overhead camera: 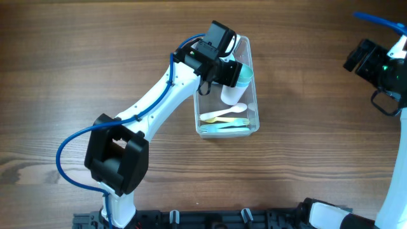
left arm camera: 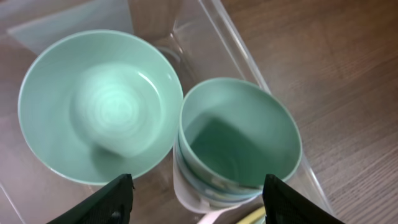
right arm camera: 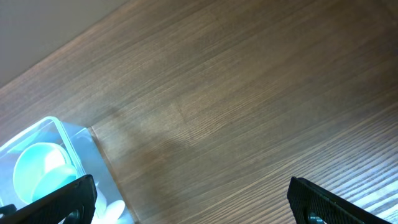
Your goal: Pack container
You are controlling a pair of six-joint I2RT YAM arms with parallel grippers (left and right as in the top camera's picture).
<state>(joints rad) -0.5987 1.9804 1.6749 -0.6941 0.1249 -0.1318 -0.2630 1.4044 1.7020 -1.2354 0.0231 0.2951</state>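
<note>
container [overhead camera: 253, 102], 1 bowl [left arm camera: 99, 106], stacked cups [left arm camera: 239, 140], cutlery [overhead camera: 224, 122] inside

Left arm [overhead camera: 159, 102]: white tubular links, black boxy joint housings, blue cable [overhead camera: 63, 149] looping alongside. Right arm [overhead camera: 399, 159]: white link, black wrist, green light [overhead camera: 386, 65], second blue cable [overhead camera: 375, 19]. Black fingers on left pincer [left arm camera: 198, 202], right pincer [right arm camera: 199, 202].

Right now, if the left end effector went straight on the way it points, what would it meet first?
Probably the mint cup stack inside the container; it sits between the open fingers of the left end effector. The mint bowl is close beside, and depth is unclear.
</note>
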